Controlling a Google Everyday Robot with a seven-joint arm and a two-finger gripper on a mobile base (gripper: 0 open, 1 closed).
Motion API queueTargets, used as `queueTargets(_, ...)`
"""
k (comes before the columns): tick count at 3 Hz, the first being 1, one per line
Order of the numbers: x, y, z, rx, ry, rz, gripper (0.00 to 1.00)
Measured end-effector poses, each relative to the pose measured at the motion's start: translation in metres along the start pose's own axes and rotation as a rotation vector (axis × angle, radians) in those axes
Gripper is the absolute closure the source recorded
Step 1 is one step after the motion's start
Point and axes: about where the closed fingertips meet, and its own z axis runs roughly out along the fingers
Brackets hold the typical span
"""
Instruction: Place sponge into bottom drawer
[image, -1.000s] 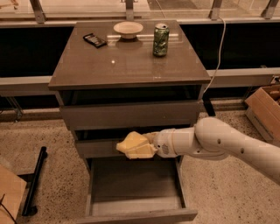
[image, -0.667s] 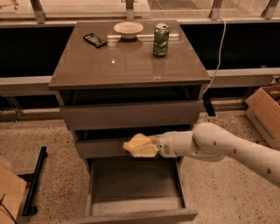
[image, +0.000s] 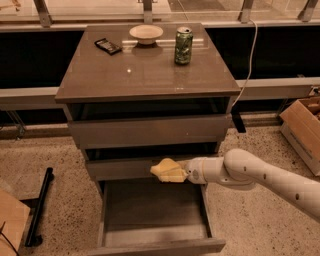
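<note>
- Nearest to us, the bottom drawer (image: 150, 212) is pulled well out, and we see its flat grey base bare.
- Above the back part of that open drawer, we find the sponge (image: 168, 171), pale yellow, held in the air and not touching the drawer's base.
- The hand (image: 182, 173) is clamped on the right end of the sponge. It reaches in from the right on a pale arm (image: 260, 176) that crosses the drawer's right side.
- Just behind the sponge is the front of the middle drawer (image: 120, 168), which stands slightly out. The sponge overlaps that front in our view, and we cannot tell whether the two touch.
- Above it, the top drawer (image: 150, 131) also stands a little out from the cabinet.
- On the bench (image: 145, 72), towards its far edge, we see a small black flat object (image: 108, 46) at the left, a pale bowl (image: 146, 34) in the middle and a green can (image: 183, 45) upright at the right, each apart from the others.
- On the floor to the right lies a cardboard box (image: 302, 125).
</note>
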Motion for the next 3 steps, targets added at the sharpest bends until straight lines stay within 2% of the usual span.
queueTargets(1, 0.012, -0.005, 0.009, 0.002, 0.068, 0.026, 1.00)
queueTargets(2, 0.043, -0.019, 0.018, 0.050, 0.186, 0.098, 1.00)
queueTargets(3, 0.105, -0.066, 0.045, 0.120, 0.295, 0.146, 1.00)
